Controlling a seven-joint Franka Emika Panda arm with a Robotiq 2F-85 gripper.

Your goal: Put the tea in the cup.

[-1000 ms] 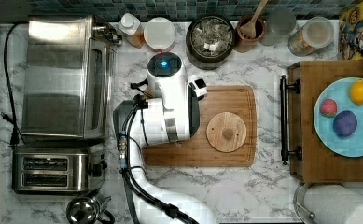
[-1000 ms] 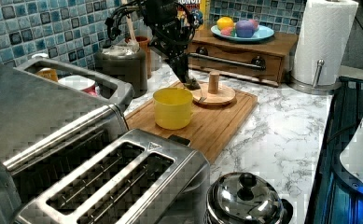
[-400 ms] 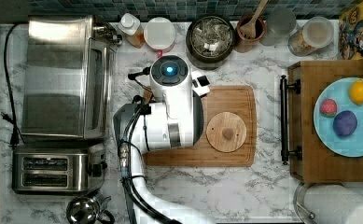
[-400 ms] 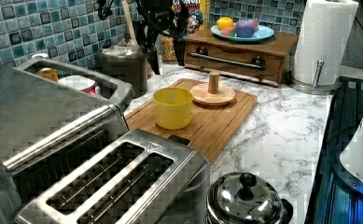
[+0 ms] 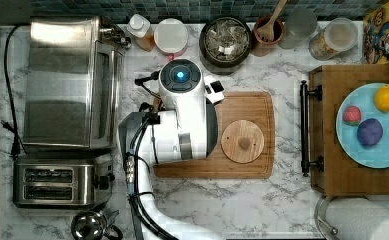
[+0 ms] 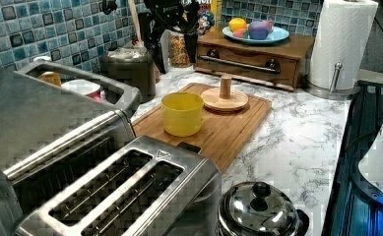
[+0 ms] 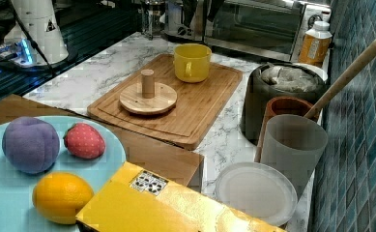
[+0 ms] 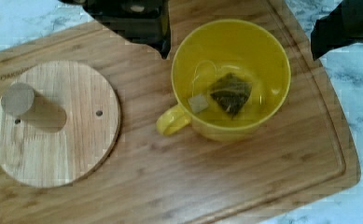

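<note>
Tea [image 8: 230,92], one pyramid bag with its square tag [image 8: 198,103], lies at the bottom of the yellow cup [image 8: 231,79] on the wooden board [image 8: 179,177]; the helper's pink cup is not this one. It looks light, limp and easily torn, best pinched at its top or string. Pincer fingers [image 8: 340,25] stand apart, empty, above the cup.

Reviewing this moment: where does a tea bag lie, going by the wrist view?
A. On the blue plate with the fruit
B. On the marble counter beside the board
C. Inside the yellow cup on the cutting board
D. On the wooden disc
C: the wrist view shows the tea bag, with its small tag beside it, lying at the bottom of the yellow cup on the cutting board.
</note>
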